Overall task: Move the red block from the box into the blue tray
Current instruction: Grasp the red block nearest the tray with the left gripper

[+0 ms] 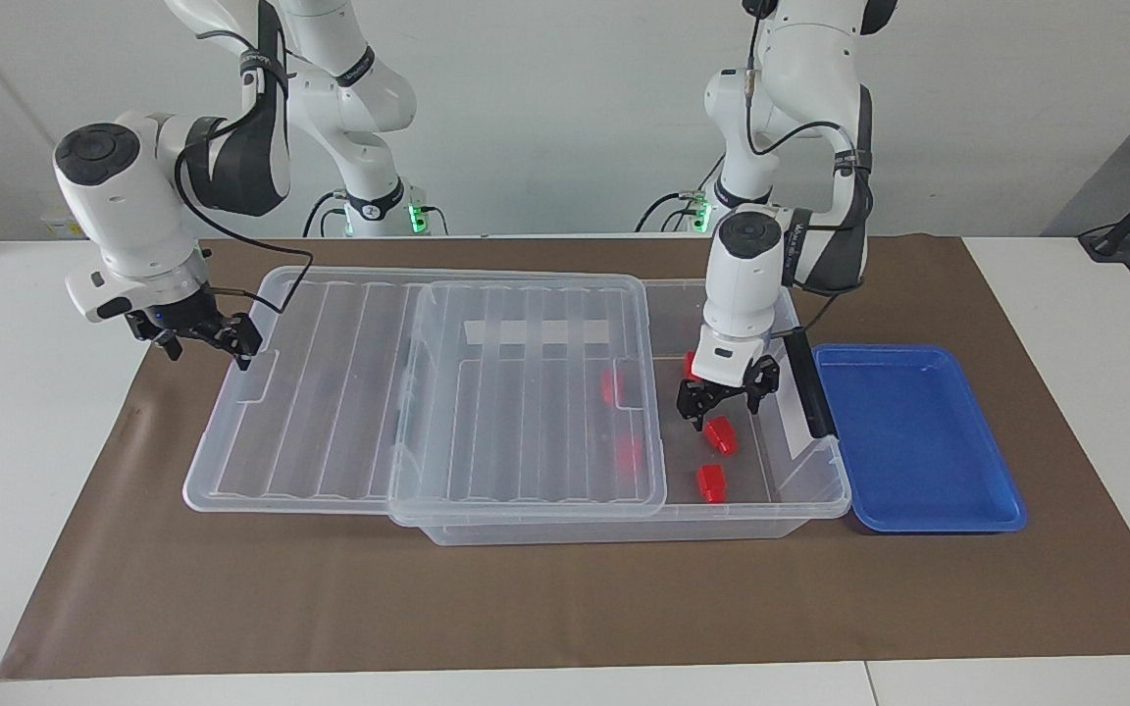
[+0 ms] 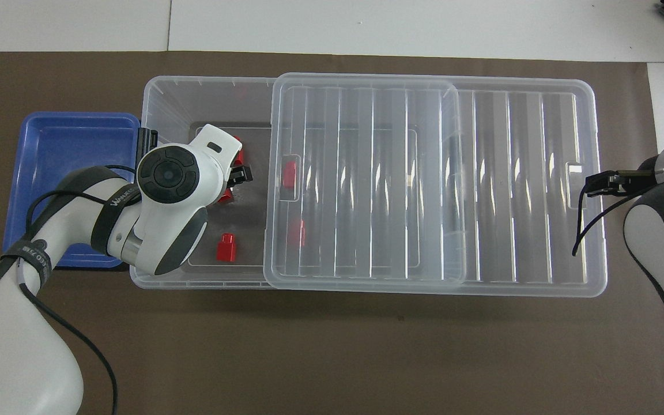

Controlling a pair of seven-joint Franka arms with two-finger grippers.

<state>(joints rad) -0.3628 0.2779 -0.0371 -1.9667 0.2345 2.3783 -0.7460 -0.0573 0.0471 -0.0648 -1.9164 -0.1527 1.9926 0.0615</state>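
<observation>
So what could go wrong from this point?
The left gripper hangs open inside the box over one red block, with another block close by; its fingers could knock either one. The lid slid aside rests near the right gripper and may shift.

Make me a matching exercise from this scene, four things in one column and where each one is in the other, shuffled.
Things:
1. shallow glossy blue plastic tray
2. ribbed clear plastic lid
3. left gripper
4. right gripper

Places:
A. at the slid-off lid's edge
B. over small red plastic blocks in the large clear plastic box
C. beside the box, left arm's end
D. partly covering the box

Pairs: 1-C, 2-D, 3-B, 4-A
</observation>
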